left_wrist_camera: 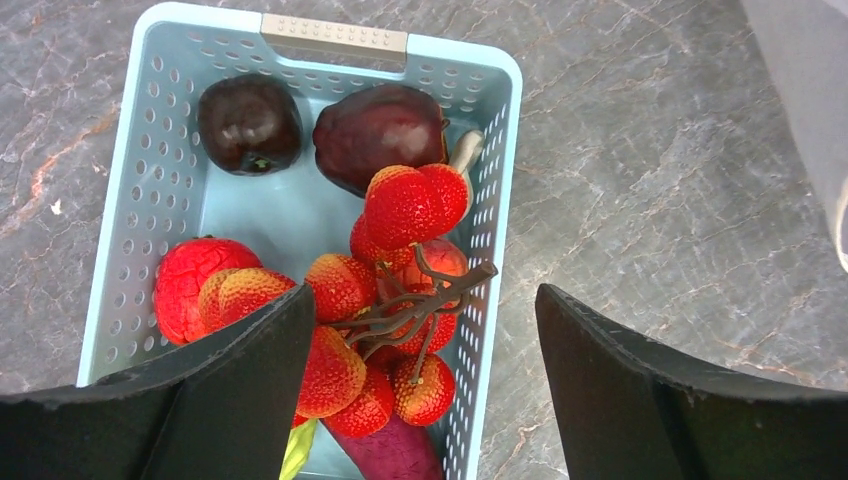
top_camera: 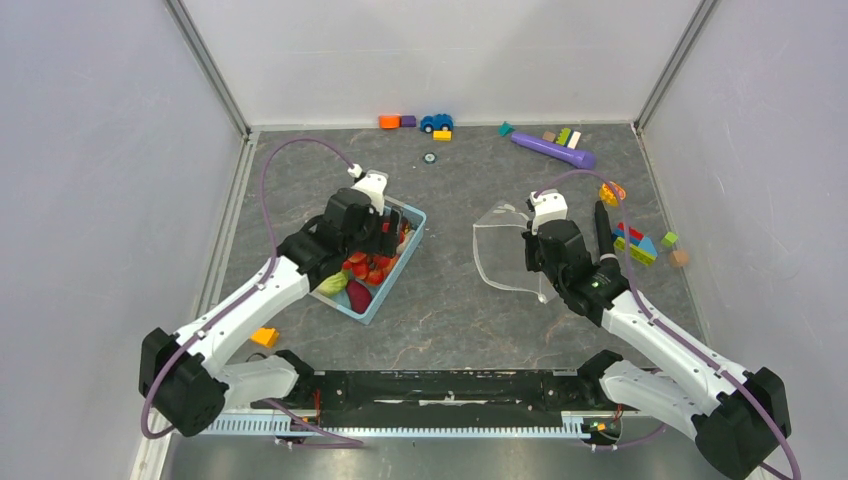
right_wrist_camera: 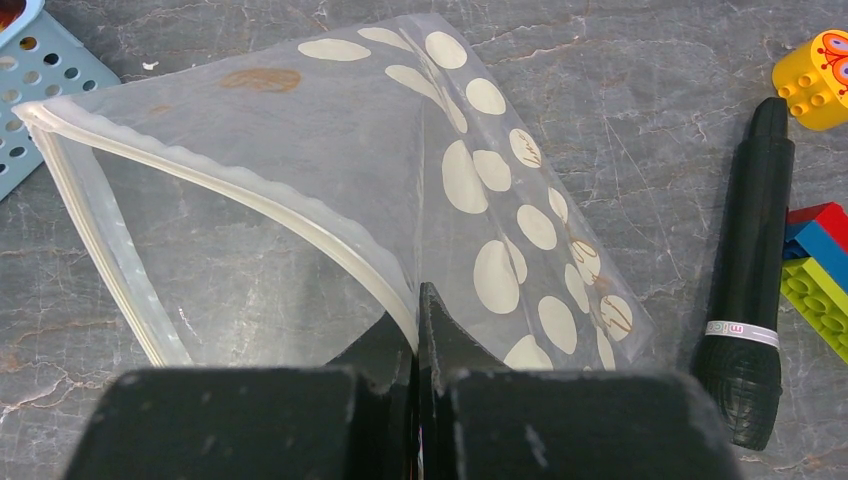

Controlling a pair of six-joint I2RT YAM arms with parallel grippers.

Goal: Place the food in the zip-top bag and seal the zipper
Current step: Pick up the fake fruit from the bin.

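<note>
The food lies in a light blue basket: a bunch of red-orange lychees on a brown stem, two dark maroon fruits, a red piece, a magenta piece and a green leaf. My left gripper is open above the bunch, one finger over the basket, the other over the table. My right gripper is shut on the upper lip of the zip-top bag, holding its mouth open. The zipper runs along that lip. The slider tab is not visible. From above the bag lies right of the basket.
A black toy microphone lies right of the bag, with coloured blocks and a yellow block beyond it. Along the back wall are a purple cylinder, a toy car and more blocks. An orange block lies near the left arm.
</note>
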